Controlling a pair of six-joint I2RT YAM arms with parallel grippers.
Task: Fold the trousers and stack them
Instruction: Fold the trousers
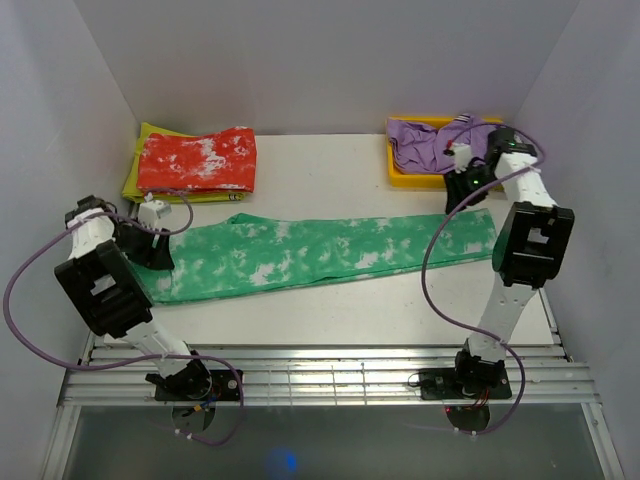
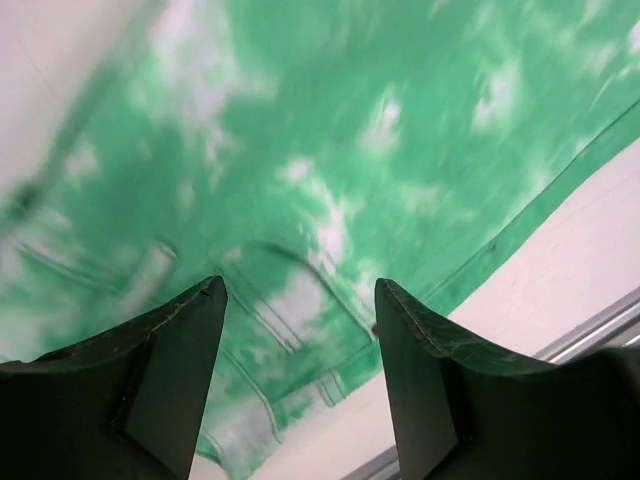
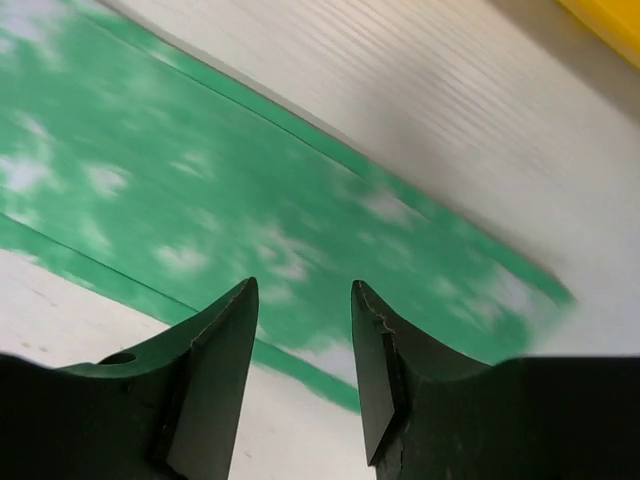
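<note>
The green trousers [image 1: 310,255] with white blotches lie flat across the table, folded lengthwise, waist at the left and leg ends at the right. My left gripper [image 1: 152,247] is open and empty just above the waist end; its wrist view shows the waistband and pocket seams [image 2: 300,300] between the open jaws. My right gripper [image 1: 466,190] is open and empty above the leg-end corner; its wrist view shows the green cloth [image 3: 250,210] and its hem edge below the jaws.
A folded red-and-white garment [image 1: 197,160] lies on a yellow-green cloth [image 1: 135,175] at the back left. A yellow tray [image 1: 400,172] with a purple garment [image 1: 425,142] stands at the back right. A metal rail [image 1: 320,375] runs along the near edge.
</note>
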